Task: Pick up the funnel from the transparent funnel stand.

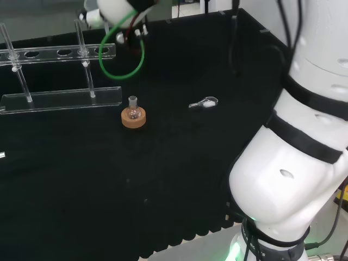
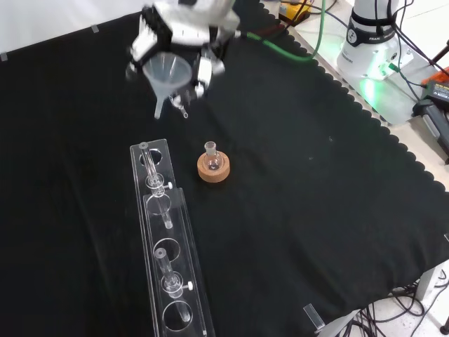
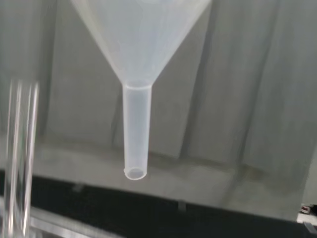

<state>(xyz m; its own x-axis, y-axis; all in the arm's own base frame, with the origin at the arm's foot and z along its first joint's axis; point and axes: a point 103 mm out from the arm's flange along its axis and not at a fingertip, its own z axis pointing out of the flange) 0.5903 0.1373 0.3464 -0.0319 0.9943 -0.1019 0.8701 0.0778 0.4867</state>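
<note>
- The hand (image 2: pixel 184 35), fingers closed round the cone, holds the funnel (image 2: pixel 167 76) clear above the table (image 2: pixel 316 196), beyond the stand's (image 2: pixel 172 260) far end in the front view.
- We judge it light, thin, slippery plastic, best gripped at the cone's rim.

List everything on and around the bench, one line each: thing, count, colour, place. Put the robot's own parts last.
funnel: one, translucent white, held in the hand above the cloth, past the end of the stand in the front view; stem pointing down.
funnel stand: one, clear, long rack with round holes, at the front view's lower left.
flask: one, small, clear, upright on the cork ring.
cork ring: one, tan, just right of the stand's far end in the front view.
small clear piece: one, clear and white, lying on the cloth right of the flask in the head view; I cannot tell what it is.
cloth: one, black, covers the bench.
green cable: one, looped below the hand in the head view.
hand: one, black and white, fingers curled round the funnel.
arm: one, white, at the head view's right.
</note>
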